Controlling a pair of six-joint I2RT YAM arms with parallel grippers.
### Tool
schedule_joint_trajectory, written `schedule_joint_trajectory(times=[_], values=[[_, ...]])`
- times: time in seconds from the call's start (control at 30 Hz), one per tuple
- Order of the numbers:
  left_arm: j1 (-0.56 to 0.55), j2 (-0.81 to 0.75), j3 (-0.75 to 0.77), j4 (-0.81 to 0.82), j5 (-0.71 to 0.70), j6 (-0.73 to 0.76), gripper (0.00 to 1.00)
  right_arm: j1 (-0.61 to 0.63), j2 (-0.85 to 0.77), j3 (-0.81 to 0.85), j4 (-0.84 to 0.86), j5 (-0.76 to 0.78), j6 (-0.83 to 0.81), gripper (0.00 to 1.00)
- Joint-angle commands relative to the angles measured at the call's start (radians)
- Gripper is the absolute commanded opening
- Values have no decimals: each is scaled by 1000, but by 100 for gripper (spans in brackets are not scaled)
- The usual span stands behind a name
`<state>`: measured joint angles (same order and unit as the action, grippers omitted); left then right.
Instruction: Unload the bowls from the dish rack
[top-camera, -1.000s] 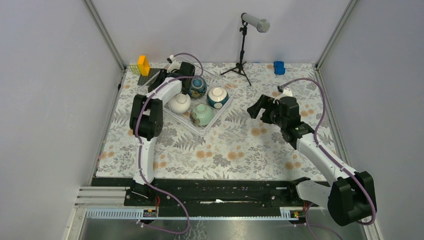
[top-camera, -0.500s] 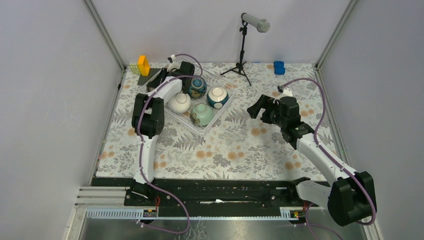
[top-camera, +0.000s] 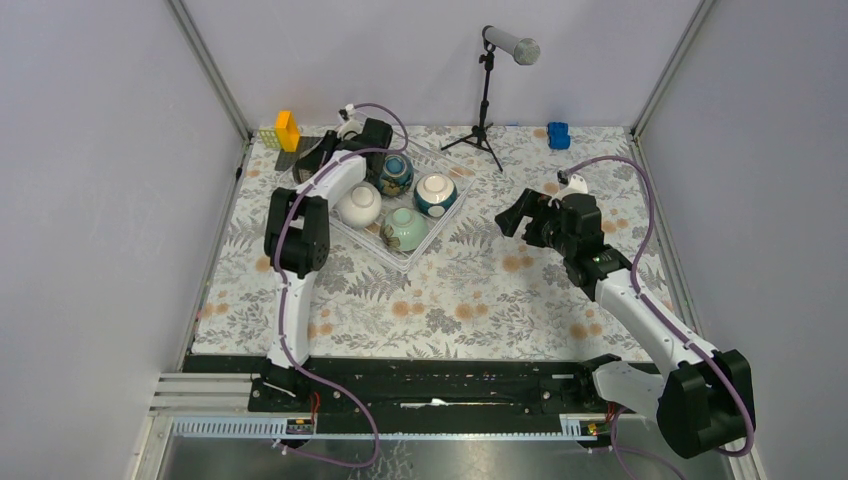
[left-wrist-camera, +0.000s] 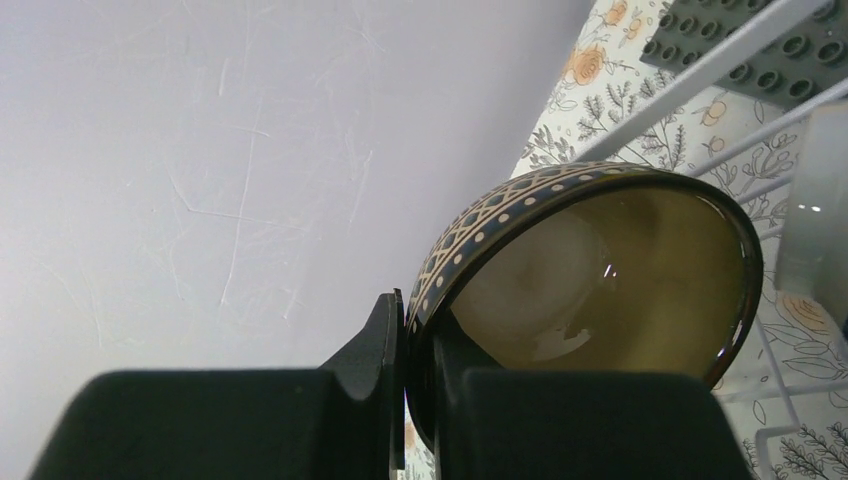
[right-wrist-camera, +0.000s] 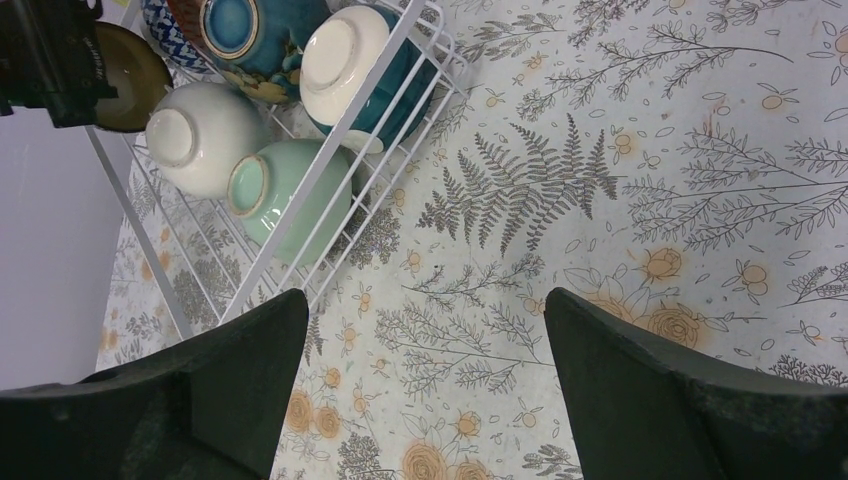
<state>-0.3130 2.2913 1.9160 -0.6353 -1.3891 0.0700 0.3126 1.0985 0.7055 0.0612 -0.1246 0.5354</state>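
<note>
Note that the left tool (left-wrist-camera: 414, 325) is clamped narrow on the rim of the patterned bowl (left-wrist-camera: 600, 270), with one finger outside the wall and one inside. This rim pinch suits the bowl because it stands on edge at the far left corner of the dish rack (top-camera: 436, 228), where the lip is the part the fingers can reach. You cannot tell from these views whether the bowl is clear of the wires; judge the step as grip made, lift begun.

Observe four of the other bowls in the rack: the white bowl (right-wrist-camera: 195, 135), the pale green bowl (right-wrist-camera: 275, 195), the teal bowl (right-wrist-camera: 345, 55) and the blue bowl (right-wrist-camera: 235, 25), all tipped with their bases showing. They sit close together, so draw the held bowl straight out to avoid knocking its neighbours.

The right tool (right-wrist-camera: 425, 310) stands wide and holds nothing, above the bench (right-wrist-camera: 640, 200) to the right of the rack. That position gives the left arm room and puts you in reach of the nearer bowls
</note>
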Motion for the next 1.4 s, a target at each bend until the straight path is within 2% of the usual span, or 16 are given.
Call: schedule_joint_trajectory(times=[0.0, 0.23, 0.33, 0.6, 0.83, 1.0, 1.1, 1.13, 1.23, 1.37], values=[[-31, -164, 30, 32, -73, -4, 0, 8, -31, 43, 0, -10, -7, 95], [-66, -261, 24, 29, -83, 1, 0, 8, -41, 68, -28, -17, -14, 96], [-93, -319, -4, 28, -38, -23, 0, 8, -45, 90, -44, -37, -14, 96], [-198, -544, -97, -29, 340, -238, 0, 8, -42, 181, -101, -142, 17, 86], [-286, -675, -199, -29, 674, -363, 0, 8, 6, 299, -225, -94, 75, 82], [-328, -707, -250, -1, 934, -442, 0, 8, -25, 302, -221, -90, 93, 85], [-369, -716, -296, 50, 1046, -481, 0, 8, -48, 273, -209, -106, 104, 98], [-382, -716, -306, 65, 1075, -494, 0, 8, -53, 266, -199, -119, 93, 95], [-427, -708, -331, 111, 1129, -533, 0, 8, -42, 265, -212, -112, 81, 75], [-495, -678, -328, 133, 1091, -570, 0, 15, 21, 323, -302, -86, 54, 71]])
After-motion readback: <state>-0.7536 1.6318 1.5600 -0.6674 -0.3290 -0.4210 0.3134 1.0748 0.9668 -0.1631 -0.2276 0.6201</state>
